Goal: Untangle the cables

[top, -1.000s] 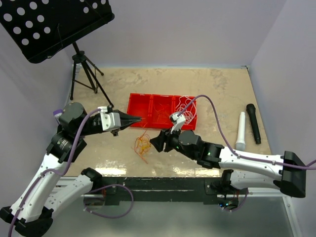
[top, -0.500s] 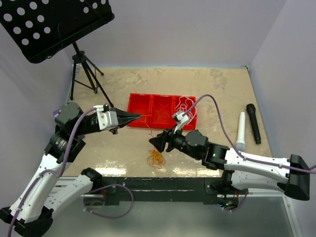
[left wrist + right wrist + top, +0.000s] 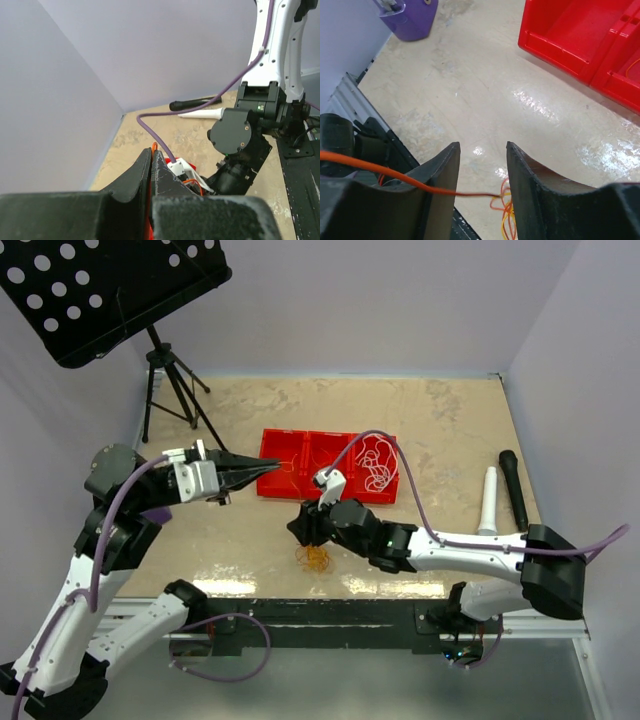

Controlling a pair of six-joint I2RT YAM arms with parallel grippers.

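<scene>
The orange cable [image 3: 315,558] lies in a small tangled heap on the desk [image 3: 440,410], close to the near edge and in front of the red tray [image 3: 275,452]. From the right wrist camera, one thin strand of the orange cable [image 3: 395,175] runs straight out of the heap. It crosses the gap between the fingers and passes in front of one of them.

The right claw [image 3: 300,530] hangs just over the heap, on its tray side. Its jaws stand apart with bare desk [image 3: 470,75] showing between them, and the right claw [image 3: 483,146] is not gripping anything.

The white cables [image 3: 378,462] sit in a loose curl in the tray's right-hand compartment. A corner of the red tray [image 3: 570,35] shows beyond the right claw's fingers.

The left claw [image 3: 268,467] is held up over the tray's left end, pressed closed. In its own camera a sliver of orange shows right at the tip of the left claw [image 3: 152,152]. I can't tell whether that sliver is pinched there or simply lies behind it.

Further out on the right, a white microphone [image 3: 489,502] and a black microphone [image 3: 513,488] lie side by side on the desk. A black perforated music stand [image 3: 100,290] on a tripod fills the far left corner. A purple object [image 3: 412,17] sits on the desk off to the left.
</scene>
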